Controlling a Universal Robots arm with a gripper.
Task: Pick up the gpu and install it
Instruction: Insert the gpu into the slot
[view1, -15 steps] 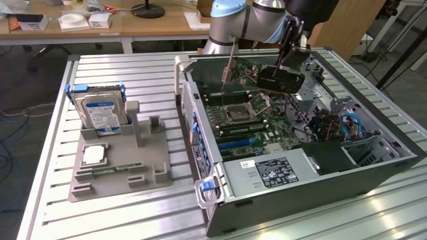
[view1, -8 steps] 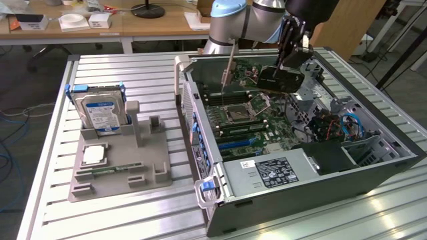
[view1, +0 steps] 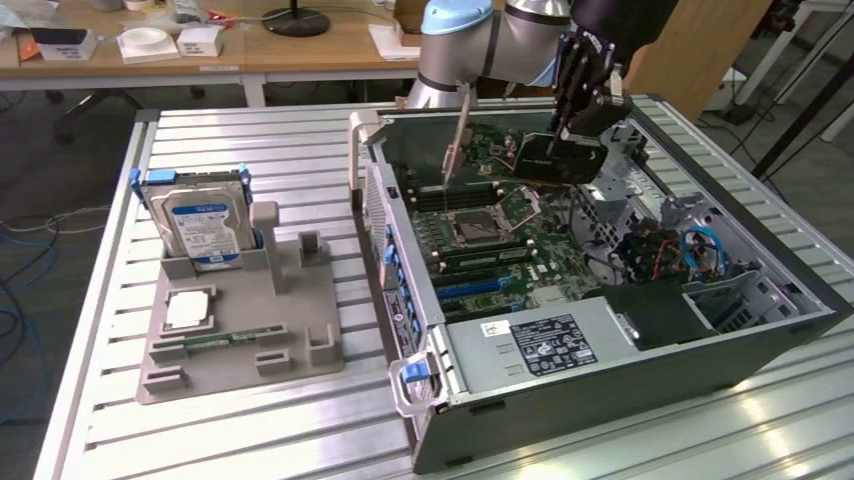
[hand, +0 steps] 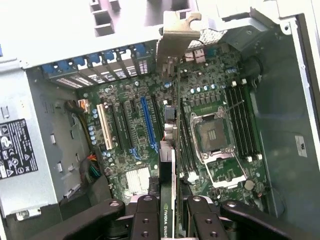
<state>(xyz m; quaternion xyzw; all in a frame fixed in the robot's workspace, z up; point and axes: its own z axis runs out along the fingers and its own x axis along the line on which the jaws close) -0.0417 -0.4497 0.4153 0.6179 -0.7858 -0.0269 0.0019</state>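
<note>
Wooden desks strewn with small boxes line the back of the room, and in front of them a slatted metal worktop (view1: 267, 440) carries everything. At nine o'clock in the exterior view sits a grey parts holder (view1: 234, 360), shaped with slots so each part waits in a known pose. A hard drive (view1: 200, 225) stands upright at its eleven o'clock corner, a square processor chip (view1: 187, 308) lies flat below it, and a green memory stick (view1: 214, 342) rests in a groove towards six o'clock. From the middle towards three o'clock the open computer case (view1: 601, 420) lies on its side, so the motherboard (view1: 494, 250) faces up and can be reached from above. Its power supply (view1: 534, 345) sits at six o'clock. At twelve o'clock of the case the arm (view1: 461, 40) reaches down, and its hand (view1: 583, 125) is clamped on the graphics card (view1: 554, 160), which hangs in the air above the far end of the board. In the wrist view the hand (hand: 169, 212) has its fingers (hand: 146, 215) pressed one on each flat face of the card (hand: 167, 220), seen edge-on. Held that way, I judge, the connector edge points down at the board and the silver bracket (hand: 177, 35) leads towards the case's rear wall, where the slot covers are. The card lines up between the long blue slot (hand: 148, 125) and the processor socket (hand: 212, 132), not seated in any slot.
</note>
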